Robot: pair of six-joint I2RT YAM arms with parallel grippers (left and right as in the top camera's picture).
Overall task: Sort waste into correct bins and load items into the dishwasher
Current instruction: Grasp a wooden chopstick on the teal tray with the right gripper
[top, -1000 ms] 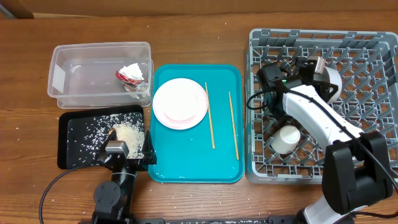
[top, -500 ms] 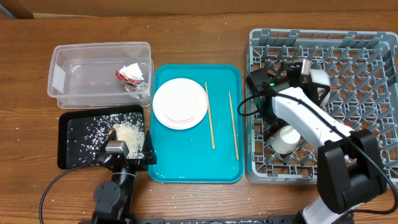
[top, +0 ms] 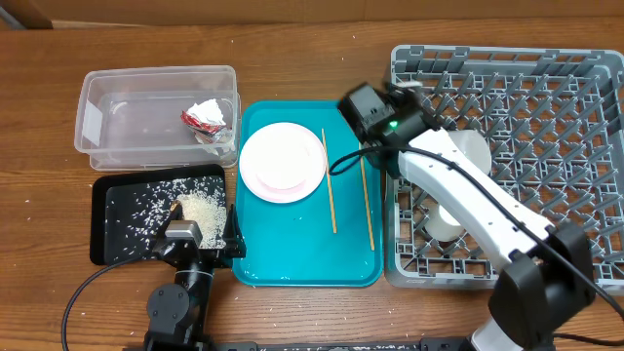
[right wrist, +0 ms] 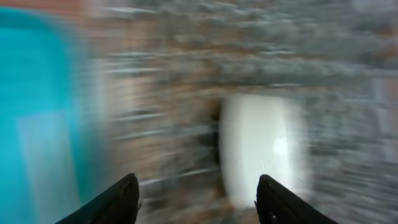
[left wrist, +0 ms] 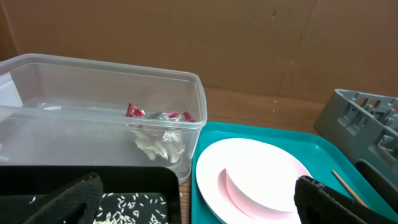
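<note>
Chopsticks parallel, lengthwise front-to-back, teal tray

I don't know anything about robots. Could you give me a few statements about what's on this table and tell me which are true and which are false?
1. The pink plate sits on the teal tray. True.
2. Both chopsticks are in the dish rack. False: they lie on the teal tray, beside the plate.
3. The red-and-silver wrapper is in the clear tub. True.
4. The rice is in the clear tub. False: it lies on the black tray.
5. The right gripper holds the cup. False: the gripper is open and empty, and the cup sits in the dish rack.
</note>
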